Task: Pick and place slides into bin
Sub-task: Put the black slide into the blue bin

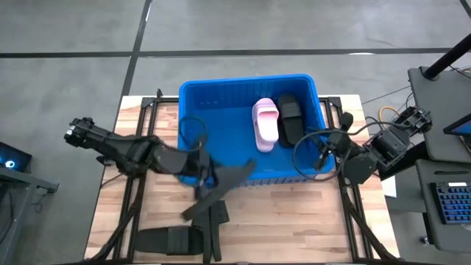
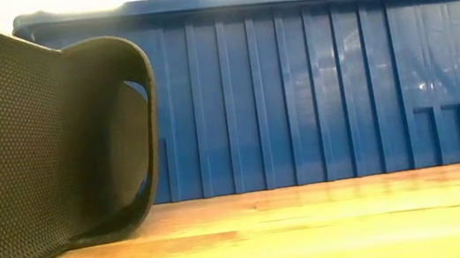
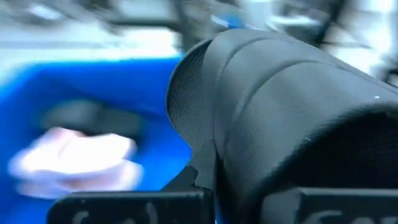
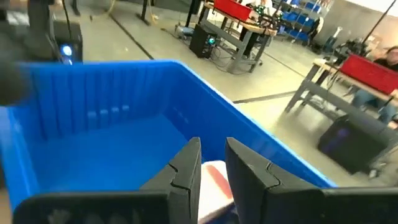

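Observation:
The blue bin stands at the table's far middle, with a pale pink slide and a black slide lying side by side on its floor at the right. My left gripper is shut on another black slide just in front of the bin's near wall. A further black slide lies on the table near the front edge; another, standing on its side, shows close up in the low view. My right gripper is shut but for a narrow slit, empty, at the bin's near right corner. My left gripper has the black slide between its two fingers, coming level from the table's left. The broad strap bulges just ahead of the fingers. The slide itself hides the place of contact. The slide slants from the gripper toward the bin's near wall.
A black slide stands on its side on the table between the held slide and the lying one. The bin's ribbed near wall rises across the low view. Bare wood lies at the near right.

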